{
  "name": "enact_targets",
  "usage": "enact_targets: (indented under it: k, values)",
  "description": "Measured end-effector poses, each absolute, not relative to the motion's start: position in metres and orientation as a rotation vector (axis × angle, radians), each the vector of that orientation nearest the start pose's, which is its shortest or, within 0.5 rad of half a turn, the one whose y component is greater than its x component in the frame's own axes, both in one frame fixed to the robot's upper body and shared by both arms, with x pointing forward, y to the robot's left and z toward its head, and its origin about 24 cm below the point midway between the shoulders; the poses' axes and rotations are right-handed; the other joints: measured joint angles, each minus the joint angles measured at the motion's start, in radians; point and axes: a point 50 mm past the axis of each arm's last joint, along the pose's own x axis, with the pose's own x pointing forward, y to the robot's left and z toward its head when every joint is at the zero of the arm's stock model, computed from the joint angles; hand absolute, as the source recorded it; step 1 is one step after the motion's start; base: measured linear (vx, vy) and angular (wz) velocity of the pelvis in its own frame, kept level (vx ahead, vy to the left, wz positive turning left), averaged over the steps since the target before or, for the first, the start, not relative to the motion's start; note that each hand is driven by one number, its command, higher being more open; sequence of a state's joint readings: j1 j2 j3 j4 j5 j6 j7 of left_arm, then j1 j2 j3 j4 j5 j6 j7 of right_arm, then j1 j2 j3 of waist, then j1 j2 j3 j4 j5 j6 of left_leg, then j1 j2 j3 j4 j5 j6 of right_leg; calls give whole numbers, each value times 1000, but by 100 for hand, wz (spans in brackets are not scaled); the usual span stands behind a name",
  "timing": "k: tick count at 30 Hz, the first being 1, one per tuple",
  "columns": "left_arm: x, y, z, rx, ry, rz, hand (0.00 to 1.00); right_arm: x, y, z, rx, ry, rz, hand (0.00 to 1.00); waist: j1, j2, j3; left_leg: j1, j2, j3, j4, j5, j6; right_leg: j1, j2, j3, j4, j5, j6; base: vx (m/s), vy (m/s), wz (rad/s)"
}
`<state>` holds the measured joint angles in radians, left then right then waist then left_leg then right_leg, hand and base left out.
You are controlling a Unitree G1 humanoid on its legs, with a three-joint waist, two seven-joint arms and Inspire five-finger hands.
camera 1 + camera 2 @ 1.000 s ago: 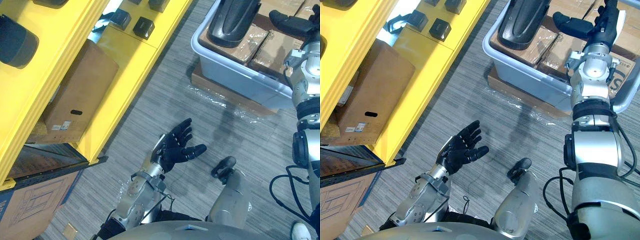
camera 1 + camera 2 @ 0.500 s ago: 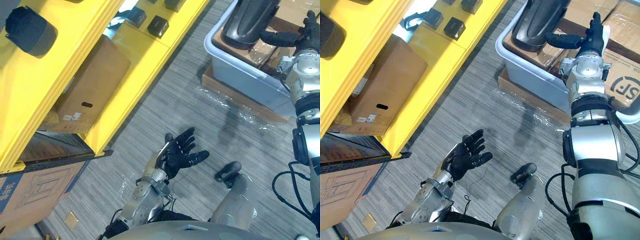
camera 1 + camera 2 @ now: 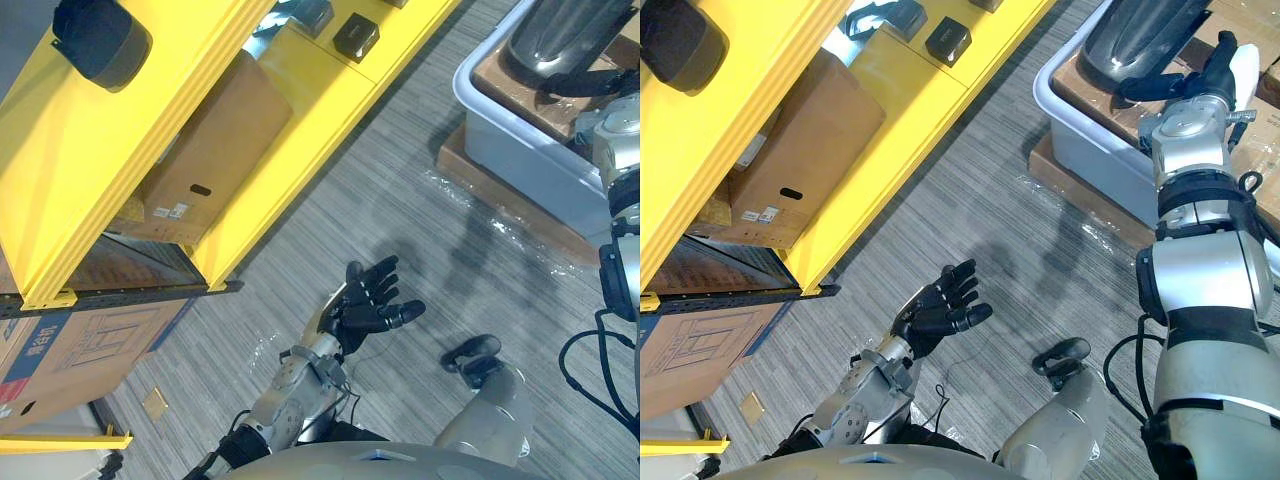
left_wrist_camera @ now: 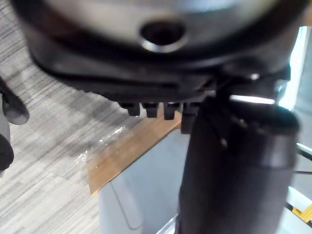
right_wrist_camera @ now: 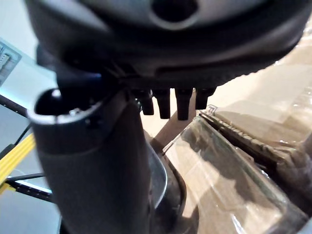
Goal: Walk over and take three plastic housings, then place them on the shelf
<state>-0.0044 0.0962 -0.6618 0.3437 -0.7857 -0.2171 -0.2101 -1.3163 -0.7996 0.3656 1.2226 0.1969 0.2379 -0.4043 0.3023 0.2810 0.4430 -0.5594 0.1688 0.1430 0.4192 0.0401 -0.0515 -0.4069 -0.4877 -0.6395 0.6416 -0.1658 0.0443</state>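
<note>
Holds the dark left hand (image 3: pixel 368 305) palm inward above the grey striped carpet floor (image 3: pixel 970 200), with fingers straight and spread wide and nothing in its grasp. Extends the dark right hand (image 3: pixel 1205 80), outer side white, over a pale grey plastic bin (image 3: pixel 1085 155) well apart from the left hand on the robot's right side, with straight, open fingers (image 3: pixel 1145 90) laid out toward the lower edge of a large glossy black elongated plastic housing (image 3: pixel 1140 35); grips nothing, and cannot tell from either eye view whether the fingertips touch the housing or stop just short of it. Finds that housing lying inside the bin, on top of brown cardboard boxes wrapped in clear film (image 3: pixel 1090 88). Places the bin on a flat brown board (image 3: pixel 1050 175) on the carpet, with a crumpled sheet of clear plastic film (image 3: pixel 1090 228) just beside the board. Flanks the robot's left side with a tall yellow metal shelf (image 3: pixel 340 110), bearing a small black square part (image 3: pixel 355 36) on one level and a dark rounded block (image 3: pixel 100 40) on a higher one. Tucks a plain brown cardboard box (image 3: pixel 215 150) beneath the yellow shelf level, and a printed cardboard box (image 3: pixel 80 350) lower down, near the floor.
</note>
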Motion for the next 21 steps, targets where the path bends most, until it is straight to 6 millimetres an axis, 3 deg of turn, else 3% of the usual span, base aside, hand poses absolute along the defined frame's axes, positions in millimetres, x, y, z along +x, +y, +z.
enact_targets:
  k: [7, 13, 21]
  values:
    - [199, 33, -25, -625, 308, -609, 100, 361, -362, 269, -619, 174, -1020, 0, 28, 13, -9, -26, 0, -12, 19, -13, 4, 0, 2, -17, -9, 0, 3, -3, 22, 5]
    - [201, 40, -26, -621, 301, -585, 100, 353, -374, 254, -566, 269, -1039, 0, 20, 13, -9, -22, 15, -11, 60, -37, -1, 36, 18, -23, -36, 12, 13, 44, 26, -2]
    - [196, 67, -21, -626, 254, -507, 100, 350, -383, 231, -492, 313, -948, 0, -16, 4, -3, 44, 32, 5, 65, -69, -6, 117, 45, -24, -88, 19, 23, 12, 2, -3]
